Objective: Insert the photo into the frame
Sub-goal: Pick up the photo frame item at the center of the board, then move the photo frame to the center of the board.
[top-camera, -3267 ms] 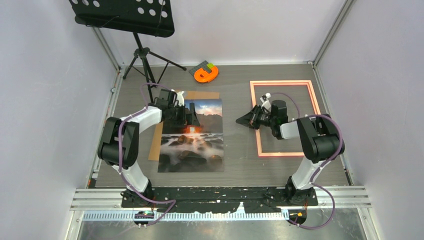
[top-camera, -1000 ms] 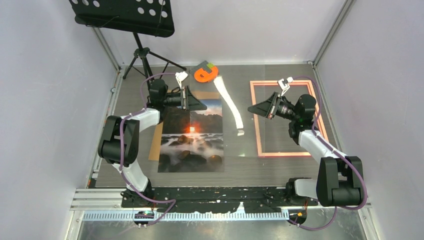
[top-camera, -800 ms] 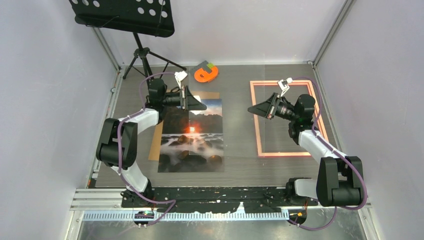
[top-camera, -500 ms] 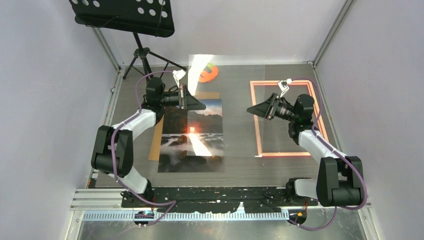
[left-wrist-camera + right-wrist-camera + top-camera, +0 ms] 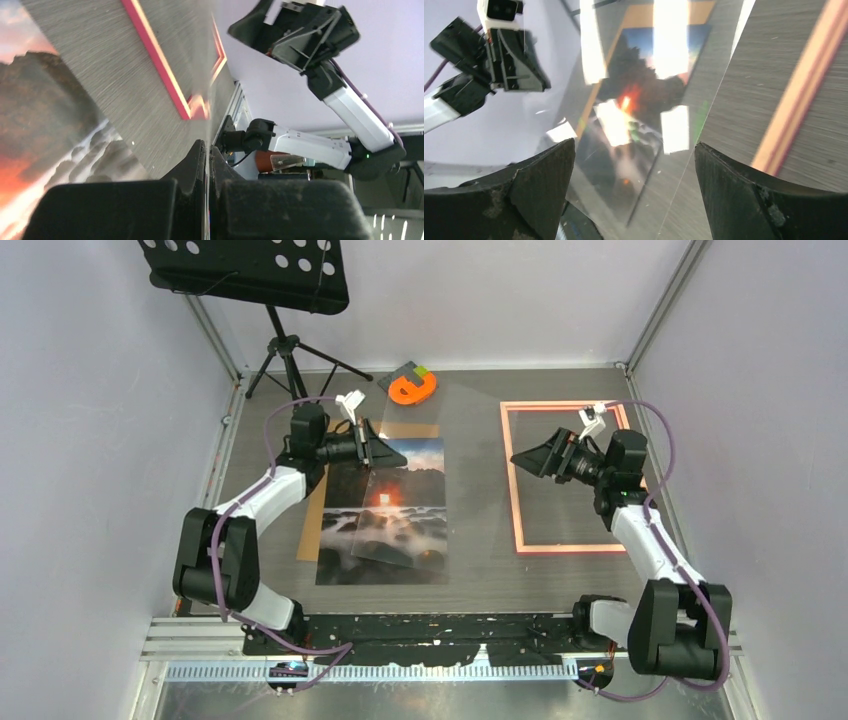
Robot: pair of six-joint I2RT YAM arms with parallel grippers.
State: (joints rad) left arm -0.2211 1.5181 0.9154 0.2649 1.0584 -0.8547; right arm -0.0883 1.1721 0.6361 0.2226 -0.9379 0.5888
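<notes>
The photo point(image 5: 385, 530), a sunset seascape, lies flat at the left centre of the table, partly on a brown backing board point(image 5: 312, 520). The salmon-bordered frame point(image 5: 513, 480) lies flat to the right with nothing inside it. My left gripper point(image 5: 398, 454) hovers over the photo's top edge, shut on the edge of a clear sheet point(image 5: 445, 475) that slants in the air between the arms. The thin edge shows between my pressed fingers point(image 5: 200, 165). My right gripper point(image 5: 522, 457) stands open above the frame's left side, and the sheet point(image 5: 624, 150) is apart from its fingers.
An orange tape-like object point(image 5: 412, 390) lies at the back centre. A black music stand point(image 5: 250, 275) rises in the back left corner. Grey walls enclose the table on three sides. The frame's border point(image 5: 804, 85) runs under my right gripper.
My right gripper has opened, let go of the clear sheet and drawn back to the right. My left gripper has shut on the sheet and holds it alone, raised higher.
</notes>
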